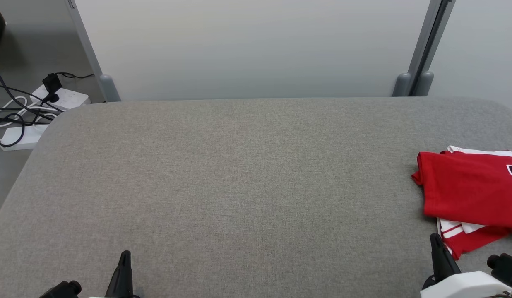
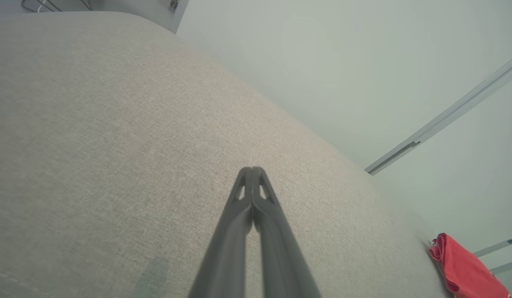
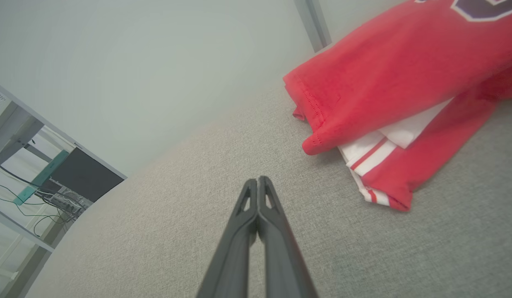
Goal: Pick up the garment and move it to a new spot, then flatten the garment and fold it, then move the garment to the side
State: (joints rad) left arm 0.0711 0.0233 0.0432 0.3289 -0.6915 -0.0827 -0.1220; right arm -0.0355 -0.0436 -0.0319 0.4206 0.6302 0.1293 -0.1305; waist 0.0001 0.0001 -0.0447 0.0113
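Head view, from the left: white power strips [image 1: 40, 118] with black cables [image 1: 7, 103] lie on the floor past the rounded far-left corner of a grey cloth-covered table [image 1: 239, 174], and a pale wall [image 1: 256, 45] stands behind the table's far edge. At the bottom left, the left gripper [image 1: 124, 258] points up over the bare near part of the table. Its two dark fingers are pressed together with nothing between them, which the left wrist view shows plainly, the tips meeting over plain grey cloth. The wide middle of the table carries nothing. Far to the right lies the red shirt [image 1: 471, 190], folded into a rough rectangle, with white striped trim sticking out from under its near edge and part of a dark, white-outlined letter on top. It rests flat against the table's right side and is cut off by the picture's edge. Just in front of its near left corner is the right gripper [image 1: 437, 244], fingers likewise closed tight and holding nothing. In the right wrist view its tips sit over bare table, near the striped hem but apart from it.
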